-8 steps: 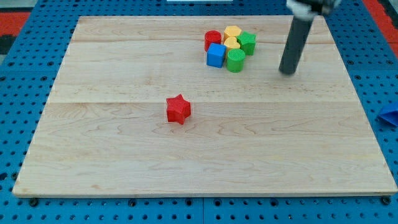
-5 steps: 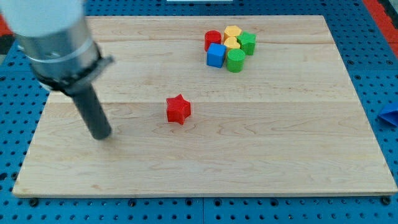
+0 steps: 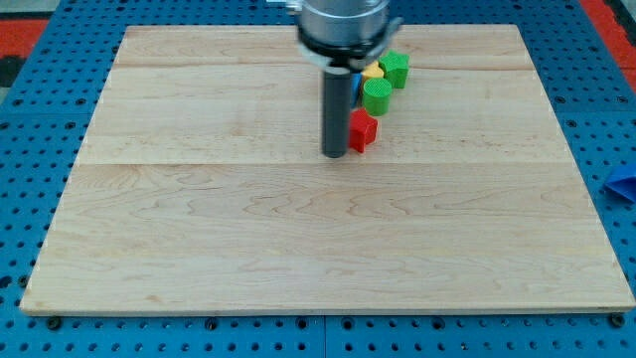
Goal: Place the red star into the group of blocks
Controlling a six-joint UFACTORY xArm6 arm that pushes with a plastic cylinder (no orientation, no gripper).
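Note:
The red star (image 3: 363,129) lies on the wooden board (image 3: 199,219) near the view's top, just below the group of blocks. My tip (image 3: 334,153) touches the star's left side. The group shows a green cylinder (image 3: 377,95), a green block (image 3: 396,68) and a yellow block (image 3: 373,71); a sliver of a blue block (image 3: 357,86) shows beside the rod. The rod hides the rest of the group. The star sits close under the green cylinder.
A blue object (image 3: 623,185) lies off the board at the view's right edge. The board rests on a blue pegboard (image 3: 40,129). The arm's body (image 3: 343,25) hangs over the board's top middle.
The red star has moved from the board's middle up and to the right, to just below the group. My tip has moved from the left side of the board to the star's left side.

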